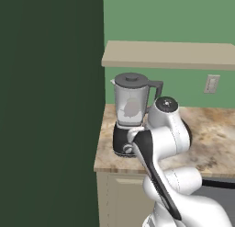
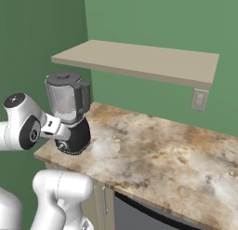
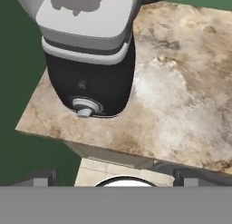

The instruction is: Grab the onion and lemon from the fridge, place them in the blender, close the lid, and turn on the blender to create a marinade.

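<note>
Blender [image 1: 131, 116] at the left corner of the marbled counter [image 2: 158, 154], lid [image 1: 131, 78] already seated on the jug, pale contents dimly visible through the clear wall. Likely stiff and steady on its squat black base; only the round knob [image 3: 84, 107] left to work — small, hard, probably smooth, best pinched across its rim and twisted. Tool [image 3: 115, 177] set wide, empty, touching nothing, backed off toward 6 o'clock from the knob, with the knob at about 11 o'clock in the hand view.
</note>
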{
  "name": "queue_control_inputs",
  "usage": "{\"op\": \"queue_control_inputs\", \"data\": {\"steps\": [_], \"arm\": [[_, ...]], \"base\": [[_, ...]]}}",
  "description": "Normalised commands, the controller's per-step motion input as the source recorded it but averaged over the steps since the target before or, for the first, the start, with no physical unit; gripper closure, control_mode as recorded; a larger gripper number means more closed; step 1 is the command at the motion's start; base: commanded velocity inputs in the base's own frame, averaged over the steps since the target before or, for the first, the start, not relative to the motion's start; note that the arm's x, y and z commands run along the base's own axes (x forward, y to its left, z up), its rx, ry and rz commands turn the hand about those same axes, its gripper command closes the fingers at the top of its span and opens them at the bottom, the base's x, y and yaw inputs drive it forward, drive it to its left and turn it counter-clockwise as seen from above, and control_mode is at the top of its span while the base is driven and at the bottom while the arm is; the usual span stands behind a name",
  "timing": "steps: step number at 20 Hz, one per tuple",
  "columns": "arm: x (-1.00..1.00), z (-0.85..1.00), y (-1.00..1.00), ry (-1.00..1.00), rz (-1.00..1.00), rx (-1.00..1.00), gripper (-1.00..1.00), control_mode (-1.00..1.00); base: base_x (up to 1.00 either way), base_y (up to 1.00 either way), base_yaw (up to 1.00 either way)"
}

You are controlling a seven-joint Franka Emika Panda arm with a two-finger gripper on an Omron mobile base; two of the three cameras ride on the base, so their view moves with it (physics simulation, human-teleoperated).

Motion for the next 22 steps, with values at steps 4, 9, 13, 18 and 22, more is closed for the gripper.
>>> {"op": "queue_control_inputs", "data": {"steps": [4, 9, 13, 18, 22], "arm": [[0.19, -0.08, 0.00, -0.01, -0.12, 0.00, -1.00, -1.00], [0.21, -0.20, 0.00, 0.00, -0.08, 0.00, -1.00, -1.00], [0.18, -0.26, 0.00, 0.00, -0.03, 0.00, -1.00, -1.00], [0.18, -0.22, 0.01, 0.00, 0.00, 0.00, 1.00, -1.00], [0.16, -0.13, 0.01, 0.00, 0.00, 0.00, 1.00, -1.00]], "base": [[0.00, 0.00, 0.00], [0.00, 0.00, 0.00], [0.00, 0.00, 0.00], [0.00, 0.00, 0.00], [0.00, 0.00, 0.00]]}}
